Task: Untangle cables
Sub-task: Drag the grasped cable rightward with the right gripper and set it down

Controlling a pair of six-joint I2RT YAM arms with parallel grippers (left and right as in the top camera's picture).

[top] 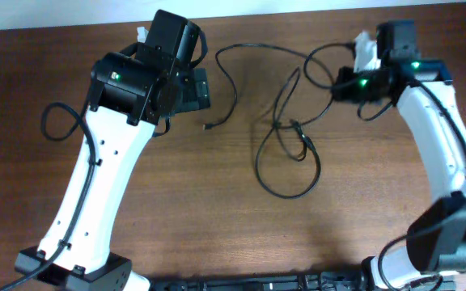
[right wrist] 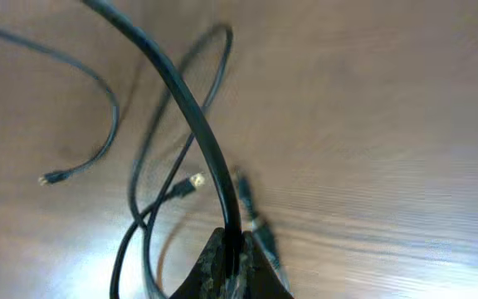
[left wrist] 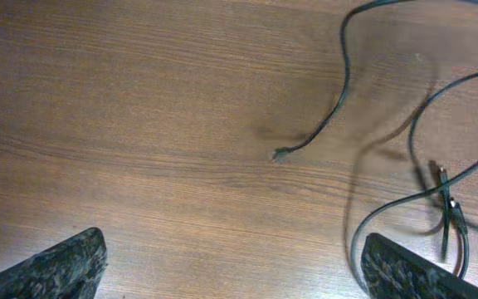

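The cables [top: 285, 153] are thin black cords lying looped and crossed over each other at the table's middle. One strand runs left to a loose plug end [top: 209, 126]. My right gripper [top: 338, 83] is at the tangle's upper right. In the right wrist view it [right wrist: 231, 259] is shut on one black cable [right wrist: 185, 95], which rises from between the fingertips, lifted off the wood. Under it lie two plug ends [right wrist: 48, 178] [right wrist: 193, 179]. My left gripper [left wrist: 235, 274] hangs open over bare wood, nothing between its fingers [left wrist: 65, 266]. The loose plug [left wrist: 279, 154] lies ahead of it.
The brown wooden table [top: 176, 202] carries only the cables. Both white arm links slope in from the front corners, the left [top: 95, 194] and the right [top: 443, 137]. A knot of crossed cable with a connector [left wrist: 446, 195] lies at the table's middle.
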